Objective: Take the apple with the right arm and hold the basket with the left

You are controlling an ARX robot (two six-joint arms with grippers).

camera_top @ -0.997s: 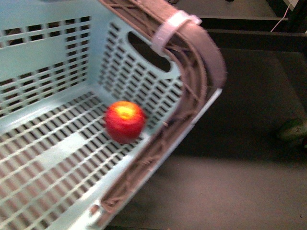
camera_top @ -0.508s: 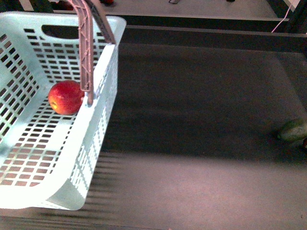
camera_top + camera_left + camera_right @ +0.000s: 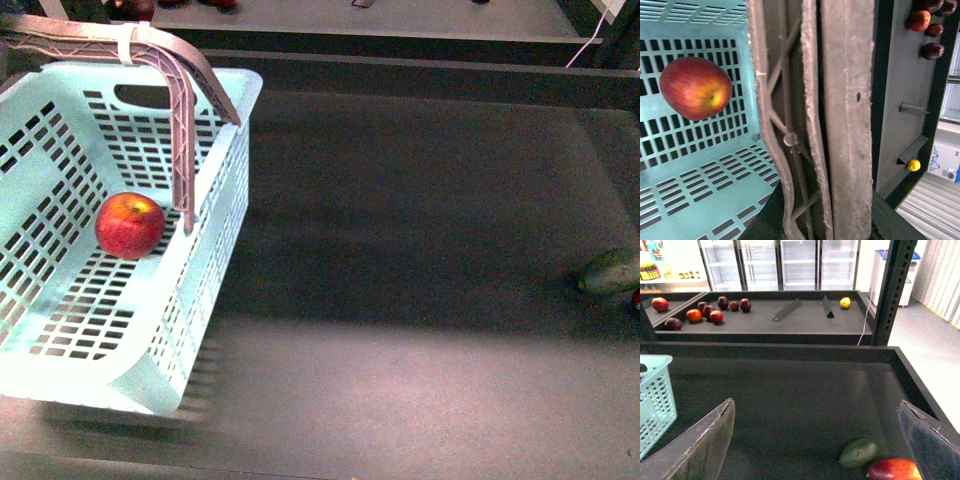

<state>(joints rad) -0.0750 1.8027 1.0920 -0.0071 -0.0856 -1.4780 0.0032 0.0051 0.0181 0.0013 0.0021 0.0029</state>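
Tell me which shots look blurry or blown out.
Front view: the near corner of the basket is blown out, its lower edge smeared. Left wrist view: the apple and handle look sharp. Right wrist view: the open jaws of the right gripper are soft, the fridges bright.

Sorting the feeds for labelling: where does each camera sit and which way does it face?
Front: on the body, looking down at the table; basket with apple left, green fruit far right; no arm shows.
Left wrist: close against the basket's handle, apple beyond; the gripper shows.
Right wrist: low over the table, facing the back shelf; open right gripper frames it.
Shared: front and left wrist, the apple; front and right wrist, the green fruit.
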